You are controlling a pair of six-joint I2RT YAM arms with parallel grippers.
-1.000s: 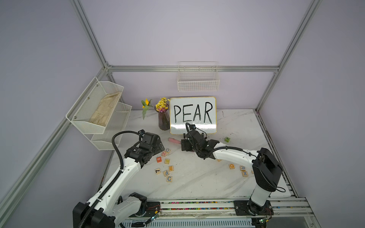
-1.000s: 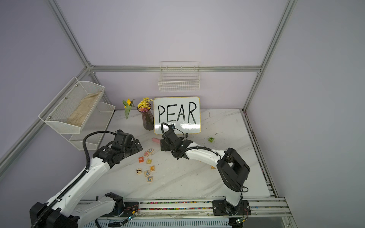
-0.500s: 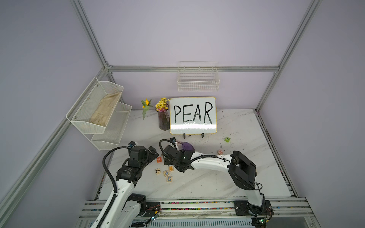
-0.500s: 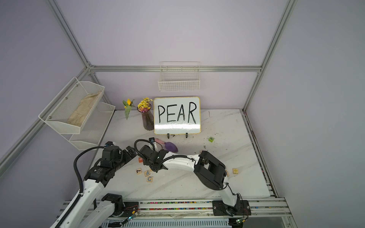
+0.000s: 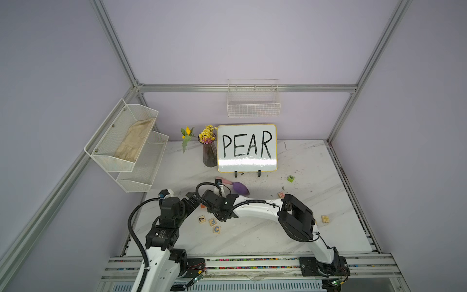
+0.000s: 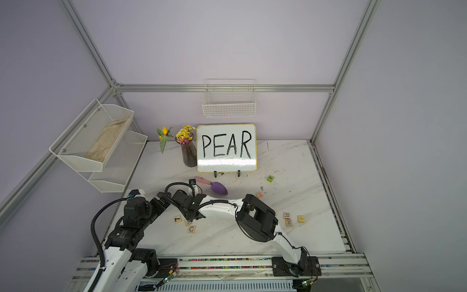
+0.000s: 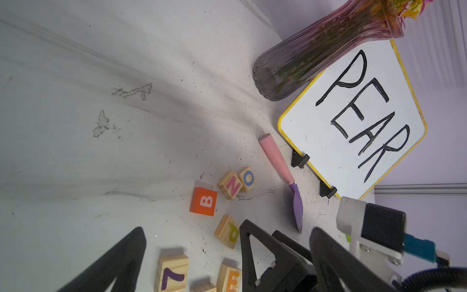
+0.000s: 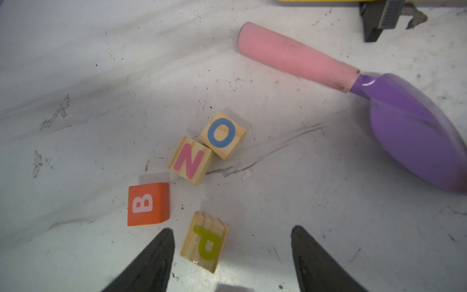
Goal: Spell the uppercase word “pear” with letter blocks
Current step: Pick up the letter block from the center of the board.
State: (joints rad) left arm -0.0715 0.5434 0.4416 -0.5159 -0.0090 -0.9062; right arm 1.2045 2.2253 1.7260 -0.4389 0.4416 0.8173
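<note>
Hung right hand (image 8: 232, 228), fingers (image 8: 156, 252) apart and not gripping, just short of P block on table (image 8: 278, 189) just beside B block (image 8: 147, 203). Hung left hand (image 5: 190, 200) open and empty near B block. Spotted E block (image 7: 231, 278) near it too.

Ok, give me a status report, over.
Right gripper open, P block just beyond jaws, not gripped. Left gripper open, empty, close alongside. B block close beside P.

P block (image 8: 206, 242) just ahead of right fingers (image 8: 151, 263), N block (image 8: 190, 159) touching O block (image 8: 222, 134), trowel (image 8: 353, 83) just before whiteboard (image 5: 247, 148)
</note>
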